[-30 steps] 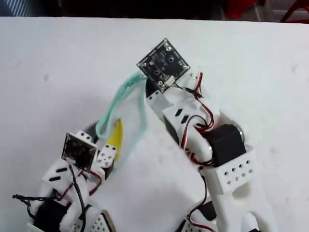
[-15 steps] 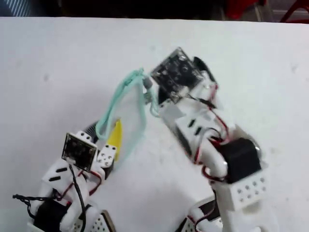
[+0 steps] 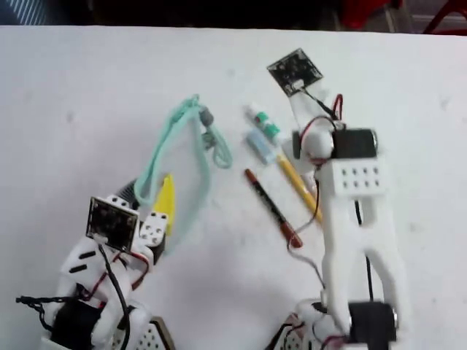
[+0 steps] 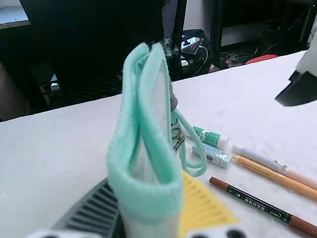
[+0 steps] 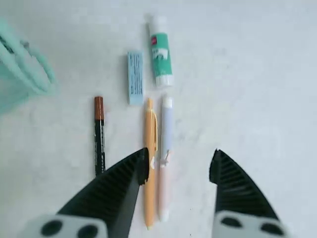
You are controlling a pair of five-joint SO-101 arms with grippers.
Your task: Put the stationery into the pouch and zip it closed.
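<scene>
A translucent pouch (image 3: pixel 179 157) with mint-green edging stands on edge on the white table, its zip pull (image 3: pixel 206 117) at the far end. My left gripper (image 3: pixel 149 198) is shut on the pouch's near end (image 4: pixel 148 163), between a grey finger and a yellow one. To its right lie a glue stick (image 3: pixel 263 122), a blue eraser (image 3: pixel 260 146), a brown pencil (image 3: pixel 271 208) and an orange pen (image 3: pixel 299 186). My right gripper (image 5: pixel 178 166) hangs open above the orange pen (image 5: pixel 149 163) and a pale pen (image 5: pixel 165 148), holding nothing.
The right arm (image 3: pixel 350 189) stretches over the table's right half and covers part of the pens. The table's far edge (image 3: pixel 233 28) meets a dark background. Bare white table lies to the left of the pouch and far right.
The right arm has pulled away from the pouch's far end and swung right, uncovering the stationery. The pouch's far end has shifted slightly left. The left gripper keeps its hold.
</scene>
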